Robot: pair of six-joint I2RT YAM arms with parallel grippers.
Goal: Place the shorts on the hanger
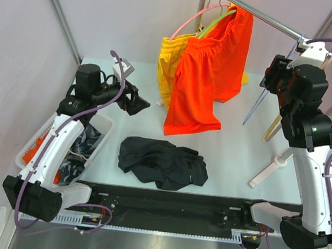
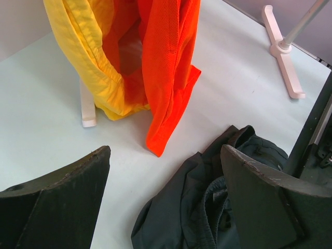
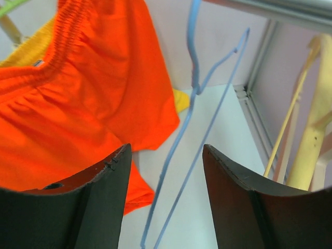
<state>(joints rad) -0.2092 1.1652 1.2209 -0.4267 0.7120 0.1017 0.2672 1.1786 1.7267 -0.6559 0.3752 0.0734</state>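
While my right gripper is raised beside the clothes rail, its two dark fingers stand spread with nothing pinched. The thin light-blue wire hanger shows in the gap between them on the right wrist view, hanging from the silver metal rail. I cannot tell whether the wire is inside the fingers or just beyond their tips. Thick cream hangers hang just to its right.

My left gripper is spread wide and holds nothing. It hovers above the pale table, pointing toward the hanging clothes. Below and ahead of it lies the pair of dark navy-black soft fabric shorts, crumpled in a heap on the table near the front edge, between the two arms and well apart from the blue hanger.

Further back, bright orange shorts hang from the rail, their lower hem clear above the table. Yellow shorts hang beside them on the left. A white plastic basket with mixed clothes sits under my left arm.
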